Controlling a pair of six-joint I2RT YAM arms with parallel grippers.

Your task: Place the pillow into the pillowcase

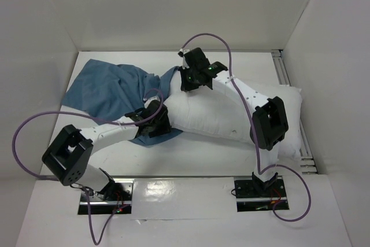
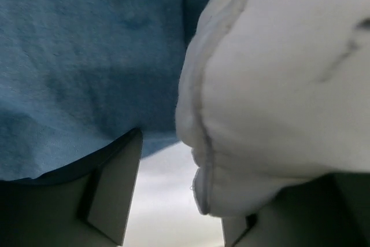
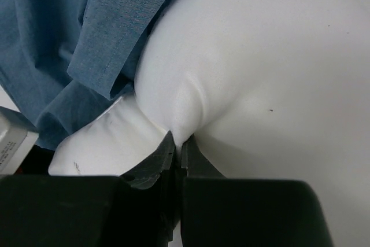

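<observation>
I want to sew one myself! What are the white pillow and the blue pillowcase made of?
The pillow looks like soft matte white cloth over squashy stuffing: it puckers where the right tool pinches it. The pillowcase looks like thin woven blue fabric, maybe cotton: limp, wrinkled, with a stitched hem.

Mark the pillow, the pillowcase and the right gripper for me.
pillow (image 1: 211,115), top view, bare middle of its upper face.
pillowcase (image 1: 101,88), top view, flat left part of the cloth.
right gripper (image 3: 178,143), right wrist view, between the fingertips pinching a pillow fold.
</observation>
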